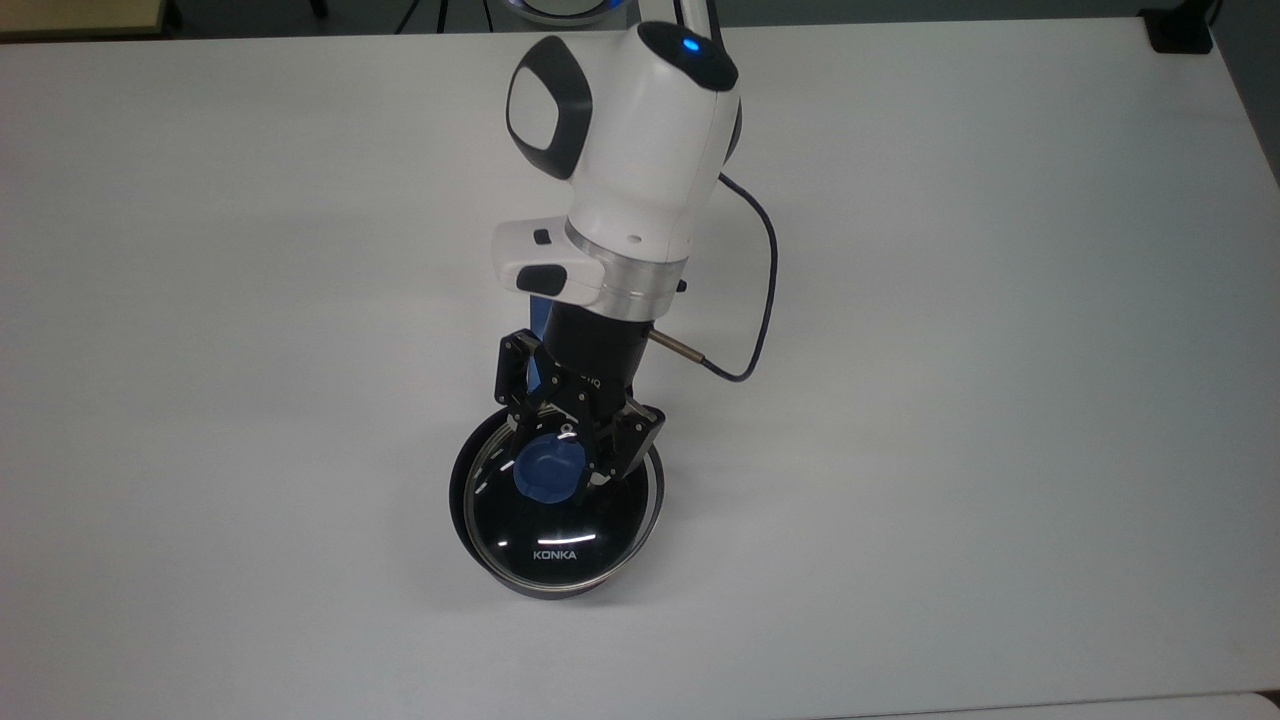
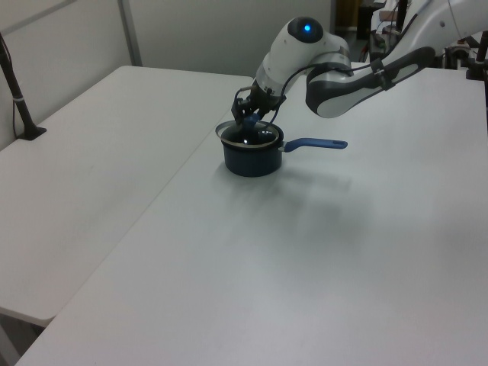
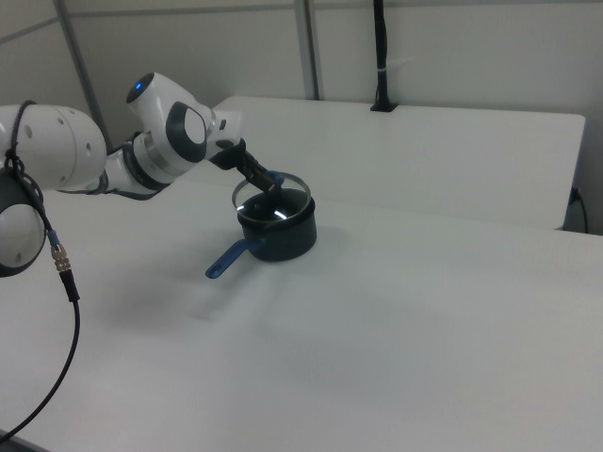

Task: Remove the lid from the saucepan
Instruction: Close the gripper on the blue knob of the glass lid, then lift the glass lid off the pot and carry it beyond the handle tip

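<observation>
Your claw (image 1: pixel 556 462) is closed on the blue plastic knob (image 1: pixel 547 473) at the centre of the round clear glass lid with its thin metal rim (image 1: pixel 556 520), one black finger on each side of the knob. The lid sits tilted over the small round black saucepan (image 1: pixel 470 535), no longer seated flat on its rim: in the top view you see it shifted toward the top view's right, with a dark crescent of the pot wall uncovered on the top view's left. The white "KONKA" lettering (image 1: pixel 554 555) reads on the lid's near part in the top view.

The left view gives you what the top view hides: the long straight blue handle (image 2: pixel 315 143), pointing to the left view's right, and the lid's edge (image 2: pixel 227 130) raised above the pot (image 2: pixel 250 158). In the right view the lid (image 3: pixel 270 195) is tilted over the top of the saucepan (image 3: pixel 279 231), and the handle (image 3: pixel 227 259) runs toward the near edge of the white desk (image 1: pixel 1000 350). The pot stands near the middle of the desk's near edge in the top view.
</observation>
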Controlling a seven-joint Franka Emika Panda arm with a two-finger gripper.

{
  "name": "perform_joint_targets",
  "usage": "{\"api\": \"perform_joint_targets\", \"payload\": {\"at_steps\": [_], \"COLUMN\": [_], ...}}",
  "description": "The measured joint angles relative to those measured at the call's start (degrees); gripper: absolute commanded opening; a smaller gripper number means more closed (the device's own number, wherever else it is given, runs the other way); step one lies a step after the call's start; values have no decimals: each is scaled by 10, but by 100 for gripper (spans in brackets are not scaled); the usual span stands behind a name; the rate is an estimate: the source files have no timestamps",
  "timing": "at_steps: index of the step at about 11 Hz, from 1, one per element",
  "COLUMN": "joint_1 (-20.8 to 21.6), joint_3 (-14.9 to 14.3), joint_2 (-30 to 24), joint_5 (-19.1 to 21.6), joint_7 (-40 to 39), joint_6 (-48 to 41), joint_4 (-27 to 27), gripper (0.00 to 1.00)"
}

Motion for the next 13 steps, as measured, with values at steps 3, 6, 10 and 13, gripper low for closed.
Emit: {"api": "perform_joint_targets", "payload": {"at_steps": [3,6,10,13], "joint_1": [-1,-12,-61,-115], "joint_3": [0,-1,-3,-4], "joint_2": [-48,-111,-205,-308], "joint_5": [0,0,0,1], "joint_7": [-50,-137,-225,-312], "joint_6": [-46,-124,-155,-155], "joint_4": [-12,-53,-162,-287], "gripper": [46,46,46,46]}}
